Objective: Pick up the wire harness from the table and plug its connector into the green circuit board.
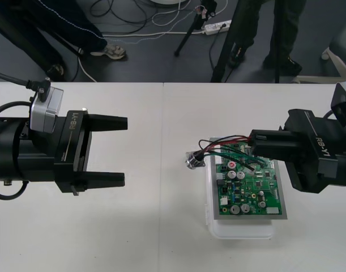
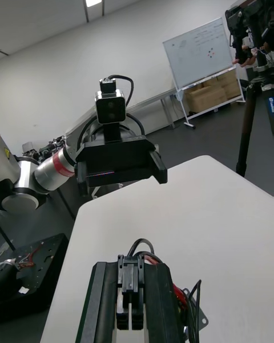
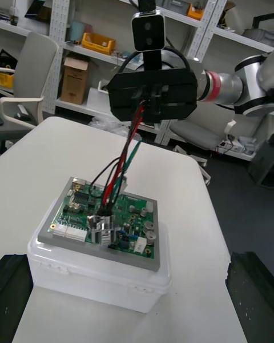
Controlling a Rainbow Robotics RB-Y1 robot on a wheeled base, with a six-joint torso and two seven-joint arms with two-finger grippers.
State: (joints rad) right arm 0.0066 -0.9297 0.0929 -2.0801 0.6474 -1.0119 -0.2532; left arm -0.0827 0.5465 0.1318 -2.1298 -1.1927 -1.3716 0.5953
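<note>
**Right gripper [image 2: 130, 268] has the plug, board sits just below it**

Right gripper's fingers are pinched narrow with the little black plug [image 2: 130, 303] clamped between them, so the harness is off the table [image 1: 161, 226] at that end. From the plug, the red, black and green wires [image 3: 121, 168] drop away toward the left arm's side. They end at the metal socket [image 1: 193, 160], which dangles or rests right at the corner of the board [image 1: 249, 184]. Can't tell which, tbh.

The green board sits on its white base [image 1: 240, 231], and the right gripper hovers over the board's far edge. I don't see the plug seated in anything yet. From the left wrist camera the gripper looks clearly raised above the board.

So the bit that matters is that the target is sideways from the plug, toward the left gripper, not down. The right arm is the one on top of the board, and I'd guess the next move is carrying the harness across to the left gripper. Which header the plug is for, I can't make out.

Further off, the left gripper [image 1: 113, 151] waits well apart on its own side. Its fingers [image 1: 105, 122] are spread wide and hold nothing, pointing across at the board.
</note>
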